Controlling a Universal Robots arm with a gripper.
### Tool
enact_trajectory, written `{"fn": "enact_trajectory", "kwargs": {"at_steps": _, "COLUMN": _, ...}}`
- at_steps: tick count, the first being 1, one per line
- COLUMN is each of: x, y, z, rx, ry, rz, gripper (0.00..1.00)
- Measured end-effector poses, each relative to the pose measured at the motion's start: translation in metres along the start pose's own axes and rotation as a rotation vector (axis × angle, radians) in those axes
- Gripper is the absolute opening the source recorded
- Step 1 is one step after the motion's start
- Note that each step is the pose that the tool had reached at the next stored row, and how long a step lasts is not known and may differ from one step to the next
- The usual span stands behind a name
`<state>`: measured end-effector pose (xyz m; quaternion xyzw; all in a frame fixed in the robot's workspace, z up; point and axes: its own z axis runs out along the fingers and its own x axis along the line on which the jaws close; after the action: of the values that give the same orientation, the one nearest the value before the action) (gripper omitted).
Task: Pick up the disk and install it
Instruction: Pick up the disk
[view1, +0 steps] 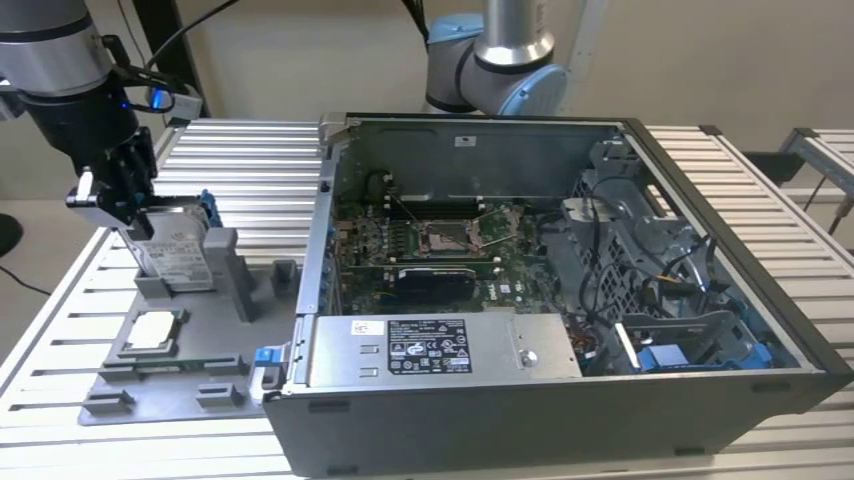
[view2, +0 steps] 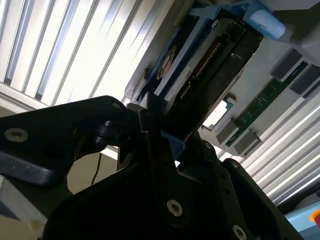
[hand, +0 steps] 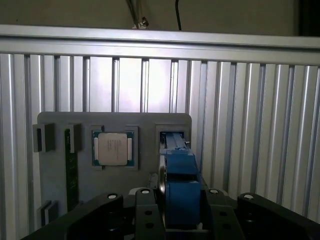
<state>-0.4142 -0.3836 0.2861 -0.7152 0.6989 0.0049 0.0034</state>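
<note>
Gripper (view1: 130, 222) hangs high at the exterior view's left, its black fingers closed on the upper edge of the disk (view1: 176, 250). The disk stands on edge in a grey holder (view1: 220, 265), with its white label facing the camera and blue rails along its sides. The holder rises from a grey fixture plate (view1: 174, 378) on the slatted tabletop (view1: 254, 160). Lower in the frame on the same plate lies a small square silver chip (view1: 151, 330). At the exterior view's centre and right, an open computer case (view1: 534, 425) lies on the tabletop. Its green motherboard (view1: 441, 240) is exposed, and a long grey box (view1: 534, 350) with a black-and-white label sits along the near wall.

In the second wrist view, the gripper (view2: 156, 134) meets the edge of the disk (view2: 210, 55), whose dark underside, connector pins and blue rail show. Beyond the disk a green memory stick (view2: 255, 107) lies in the plate. The tabletop (view2: 75, 45) slats run behind.

In the first wrist view, the gripper (hand: 182, 210) has a finger pressed to each side of the disk's (hand: 180, 170) blue rail. The chip (hand: 114, 148) lies just beside it on the fixture plate (hand: 115, 120), with the memory stick (hand: 71, 170) further along. The tabletop (hand: 240, 125) lies all around the plate.
</note>
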Motion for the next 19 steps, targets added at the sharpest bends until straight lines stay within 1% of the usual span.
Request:
{"fn": "enact_trajectory", "kwargs": {"at_steps": 3, "x": 0.0000, "y": 0.0000, "z": 0.0001, "rx": 0.0001, "ry": -0.0001, "rz": 0.000, "gripper": 0.00}}
{"fn": "enact_trajectory", "kwargs": {"at_steps": 5, "x": 0.0008, "y": 0.0000, "z": 0.0003, "rx": 0.0003, "ry": -0.0012, "rz": 0.000, "gripper": 0.00}}
{"fn": "enact_trajectory", "kwargs": {"at_steps": 16, "x": 0.0010, "y": 0.0000, "z": 0.0001, "rx": 0.0001, "ry": -0.0012, "rz": 0.000, "gripper": 0.00}}
{"fn": "enact_trajectory", "kwargs": {"at_steps": 19, "x": 0.0004, "y": -0.0001, "z": 0.0001, "rx": 0.0000, "ry": 0.0014, "rz": 0.000, "gripper": 0.00}}
